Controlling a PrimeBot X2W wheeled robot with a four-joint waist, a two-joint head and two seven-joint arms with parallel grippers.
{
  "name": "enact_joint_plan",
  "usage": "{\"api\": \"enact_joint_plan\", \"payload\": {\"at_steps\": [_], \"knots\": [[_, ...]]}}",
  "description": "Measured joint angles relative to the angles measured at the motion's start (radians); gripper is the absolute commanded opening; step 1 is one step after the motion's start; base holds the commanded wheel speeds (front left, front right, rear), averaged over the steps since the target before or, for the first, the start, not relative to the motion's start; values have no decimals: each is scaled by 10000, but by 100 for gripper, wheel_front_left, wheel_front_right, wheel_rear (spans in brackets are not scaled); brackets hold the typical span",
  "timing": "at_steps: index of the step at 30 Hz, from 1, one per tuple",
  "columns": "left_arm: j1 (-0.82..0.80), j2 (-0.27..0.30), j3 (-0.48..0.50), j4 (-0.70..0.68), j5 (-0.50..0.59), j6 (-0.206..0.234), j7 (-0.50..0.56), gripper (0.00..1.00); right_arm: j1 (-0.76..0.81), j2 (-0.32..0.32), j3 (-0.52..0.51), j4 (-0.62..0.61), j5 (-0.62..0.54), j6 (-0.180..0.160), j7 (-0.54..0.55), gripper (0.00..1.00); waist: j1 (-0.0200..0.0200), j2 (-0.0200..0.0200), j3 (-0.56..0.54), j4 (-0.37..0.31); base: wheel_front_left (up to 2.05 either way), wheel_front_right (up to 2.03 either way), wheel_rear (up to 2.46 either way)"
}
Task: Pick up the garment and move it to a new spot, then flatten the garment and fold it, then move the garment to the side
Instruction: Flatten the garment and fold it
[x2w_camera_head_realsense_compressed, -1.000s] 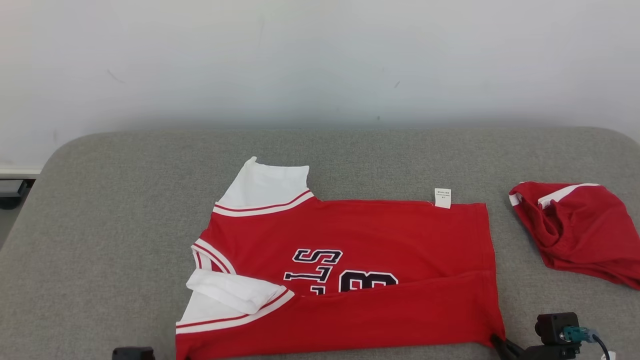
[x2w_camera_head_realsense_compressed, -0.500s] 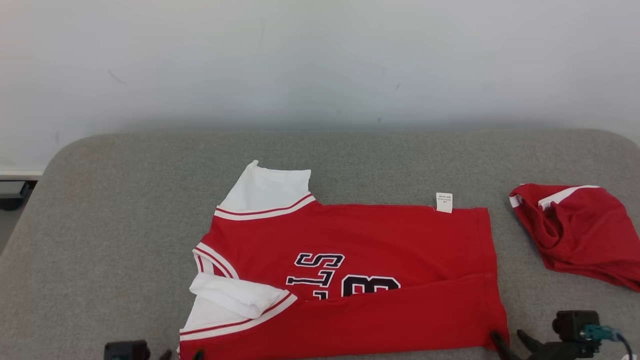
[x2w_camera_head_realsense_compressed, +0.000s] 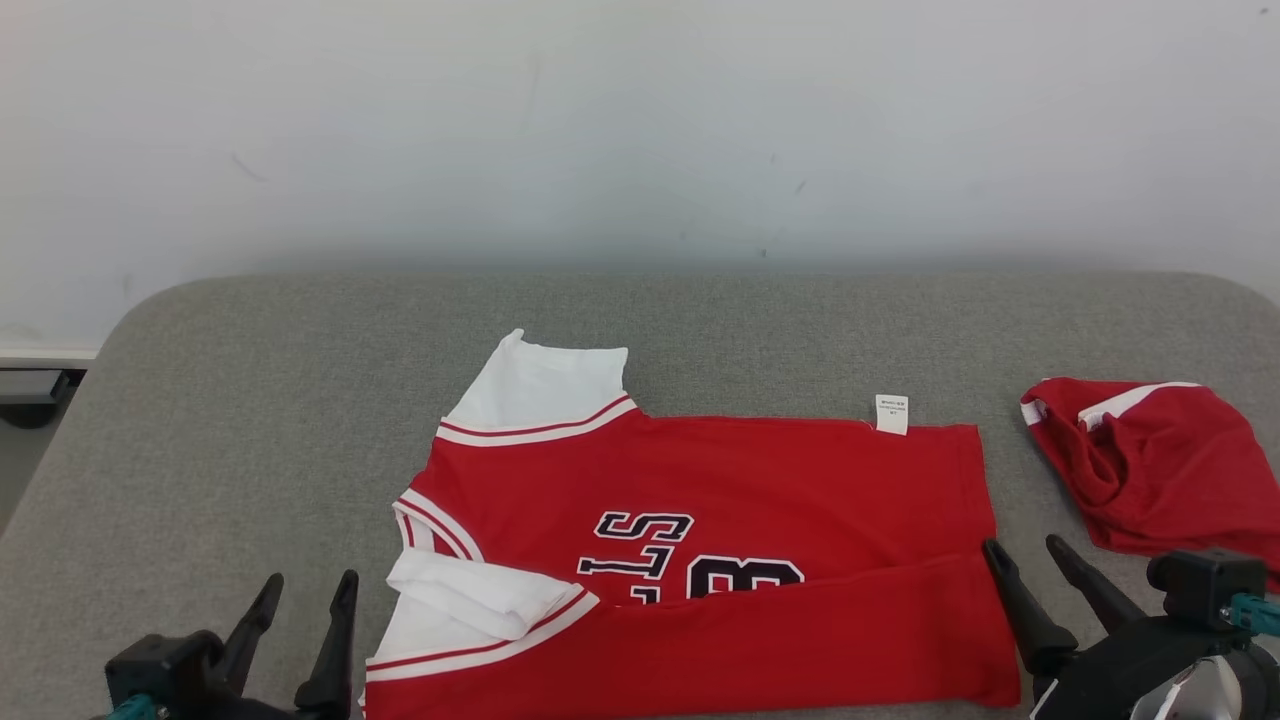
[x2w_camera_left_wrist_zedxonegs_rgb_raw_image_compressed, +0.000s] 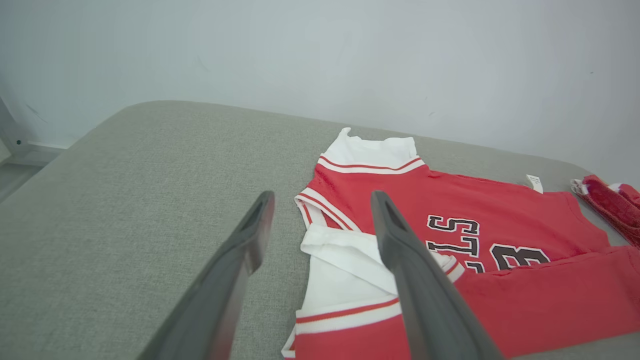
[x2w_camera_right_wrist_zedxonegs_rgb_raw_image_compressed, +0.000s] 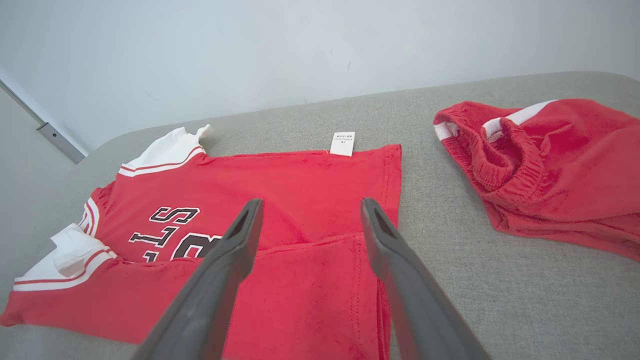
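Folding step. Shirt (x2w_camera_head_realsense_compressed: 700, 480) lies flat mid-table (x2w_camera_head_realsense_compressed: 250, 400), near edge lapped over the print. Left gripper (x2w_camera_head_realsense_compressed: 308, 585) and right gripper (x2w_camera_head_realsense_compressed: 1022, 548) stand apart, empty, beside its near corners. Next, probably: regrip for a second fold.

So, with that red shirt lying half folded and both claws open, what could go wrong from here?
The near white sleeve on the jersey lies bunched, so a further fold would likely press in a lump. The folded-over near flap lies unheld; a grasp by the open left gripper or right gripper might drag it open. A second red garment sits close on the right and could get snagged.
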Motion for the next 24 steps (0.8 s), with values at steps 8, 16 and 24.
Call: {"api": "enact_joint_plan", "payload": {"at_steps": [8,16,24], "knots": [[88,-456,872,-240,1124,6,-646,100,-75,63,-100,-407,-993,-671,-1124,100,0,0,99,24,0,0,0],[659,-1221,1816,-151,1628,6,-907,100,62,173,-334,-531,-1551,-1145,-1881,100,0,0,214,20,0,0,0],[825,-1546,2011,-115,2755,6,-915,100,374,556,-380,-215,-1778,-1367,-2326,100,0,0,270,5,0,0,0]]}}
